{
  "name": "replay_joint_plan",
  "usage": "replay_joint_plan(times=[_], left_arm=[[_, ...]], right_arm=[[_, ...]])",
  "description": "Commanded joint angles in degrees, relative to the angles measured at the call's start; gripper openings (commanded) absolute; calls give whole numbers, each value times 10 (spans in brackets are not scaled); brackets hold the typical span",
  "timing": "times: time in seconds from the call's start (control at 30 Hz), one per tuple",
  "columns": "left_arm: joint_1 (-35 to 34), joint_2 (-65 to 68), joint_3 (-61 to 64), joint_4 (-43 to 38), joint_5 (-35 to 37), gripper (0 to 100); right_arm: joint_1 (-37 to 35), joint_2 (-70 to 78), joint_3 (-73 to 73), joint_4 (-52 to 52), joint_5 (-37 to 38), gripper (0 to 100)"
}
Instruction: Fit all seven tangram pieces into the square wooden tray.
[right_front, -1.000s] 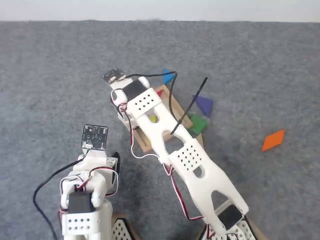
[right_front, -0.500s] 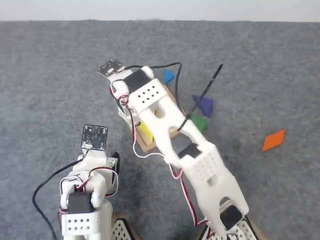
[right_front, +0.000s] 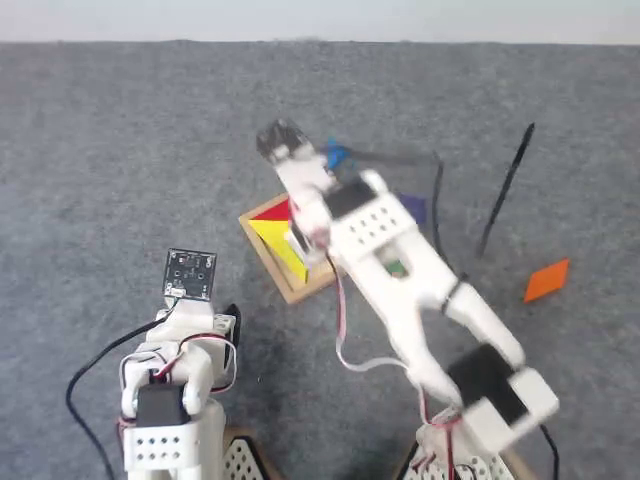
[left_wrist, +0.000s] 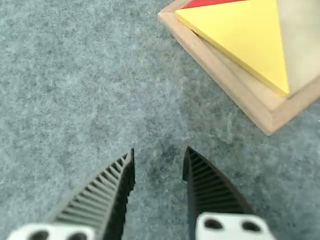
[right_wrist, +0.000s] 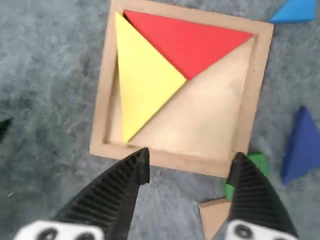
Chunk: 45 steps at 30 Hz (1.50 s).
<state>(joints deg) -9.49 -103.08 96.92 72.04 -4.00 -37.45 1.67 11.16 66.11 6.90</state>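
- Once the right arm had been raised and swung toward the table's right edge, the square wooden tray (right_front: 265, 258) was uncovered near the table's middle; a second earlier it had been hidden under that arm.
- A red triangle (right_wrist: 187, 42) and a yellow triangle (right_wrist: 142, 80) were seen in it, edge to edge, the yellow one askew with a tip on the rim, and the remaining half was left as bare wood.
- The right end effector (right_wrist: 191, 156) was held wide and empty above the tray's rim, so a placement was judged to have just been finished.
- The left end effector (left_wrist: 159, 151) was held narrowly parted and empty, low over the table near a corner of the tray.
- Five pieces were judged still to be fitted. A green piece (right_wrist: 260, 161), a tan piece (right_wrist: 214, 217) and two blue triangles (right_wrist: 301, 150) were seen close outside the tray, and an orange piece (right_front: 546, 281) was seen well apart, toward the right edge.
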Motion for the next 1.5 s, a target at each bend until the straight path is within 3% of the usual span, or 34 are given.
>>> replay_joint_plan(times=[0.0,0.6,1.03,1.47], left_arm=[[2,-16,-5,5,-4,153],[2,-16,-5,5,-4,153],[2,-16,-5,5,-4,153],[2,-16,-5,5,-4,153]], right_arm=[[7,-67,135,-113,4,217],[3,138,-12,-135,-20,217],[-51,143,-11,-115,-22,217],[15,131,-9,-116,-23,217]])
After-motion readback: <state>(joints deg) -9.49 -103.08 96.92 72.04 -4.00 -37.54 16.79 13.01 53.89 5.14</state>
